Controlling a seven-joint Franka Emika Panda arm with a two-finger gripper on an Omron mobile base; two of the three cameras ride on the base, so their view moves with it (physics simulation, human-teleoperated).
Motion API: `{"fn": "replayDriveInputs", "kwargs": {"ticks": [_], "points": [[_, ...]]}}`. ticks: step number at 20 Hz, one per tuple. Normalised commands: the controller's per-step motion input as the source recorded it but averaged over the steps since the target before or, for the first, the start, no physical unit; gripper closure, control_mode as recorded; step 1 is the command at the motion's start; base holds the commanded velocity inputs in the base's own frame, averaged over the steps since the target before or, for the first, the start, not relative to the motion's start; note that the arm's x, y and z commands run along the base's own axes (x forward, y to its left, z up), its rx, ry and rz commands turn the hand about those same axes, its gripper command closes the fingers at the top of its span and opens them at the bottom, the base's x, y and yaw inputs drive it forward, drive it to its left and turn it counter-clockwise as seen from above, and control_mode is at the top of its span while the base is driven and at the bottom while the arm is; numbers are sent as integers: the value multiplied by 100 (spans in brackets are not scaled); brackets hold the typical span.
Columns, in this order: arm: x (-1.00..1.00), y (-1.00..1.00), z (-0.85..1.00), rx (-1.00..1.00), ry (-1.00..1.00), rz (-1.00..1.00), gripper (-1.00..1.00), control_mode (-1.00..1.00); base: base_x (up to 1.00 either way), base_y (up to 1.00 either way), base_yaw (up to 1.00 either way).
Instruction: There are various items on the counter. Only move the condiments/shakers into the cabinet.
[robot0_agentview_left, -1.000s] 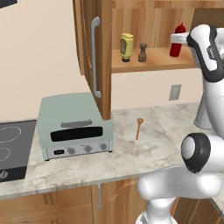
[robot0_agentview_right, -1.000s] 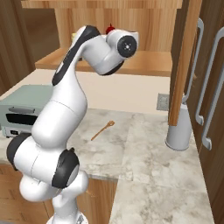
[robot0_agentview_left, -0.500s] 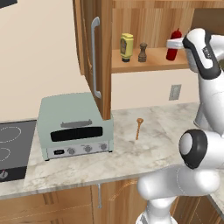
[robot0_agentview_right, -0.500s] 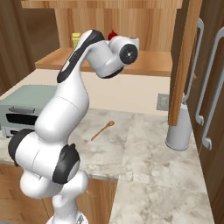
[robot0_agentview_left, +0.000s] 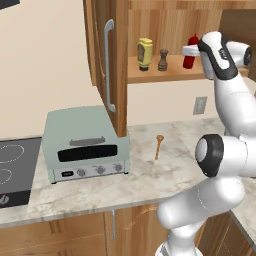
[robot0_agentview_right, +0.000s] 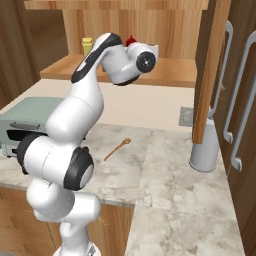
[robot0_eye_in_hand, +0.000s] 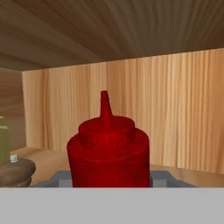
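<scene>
Cabinet shelf (robot0_agentview_left: 170, 74): red squeeze bottle (robot0_eye_in_hand: 108, 151) between tool (robot0_eye_in_hand: 109, 180) fingers

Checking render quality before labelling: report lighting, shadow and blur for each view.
Left base view: even, soft light, a faint shadow under the toaster oven, no glare. Right base view: sharp, the cabinet interior darker toward the left. Hand view: the red bottle looms large and slightly soft-edged, the shelf ceiling above it in shade.

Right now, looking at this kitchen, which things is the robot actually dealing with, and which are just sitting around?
Part of the job:
- red squeeze bottle, between the gripper fingers
- yellow labelled bottle, on the shelf
- dark brown shaker, on the shelf
- cabinet

Just lying about:
- wooden spoon, on the counter
- toaster oven
- grey metal canister
- cooktop
</scene>
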Motion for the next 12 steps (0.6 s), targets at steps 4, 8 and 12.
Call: {"fn": "replayDriveInputs", "kwargs": {"ticks": [4, 8, 12], "points": [[26, -4, -19, 0, 0, 0, 100, -100, 0, 0, 0], [19, -1, -27, 0, 0, 0, 100, -100, 0, 0, 0], [24, 0, -18, 0, 0, 0, 100, -100, 0, 0, 0]]}}
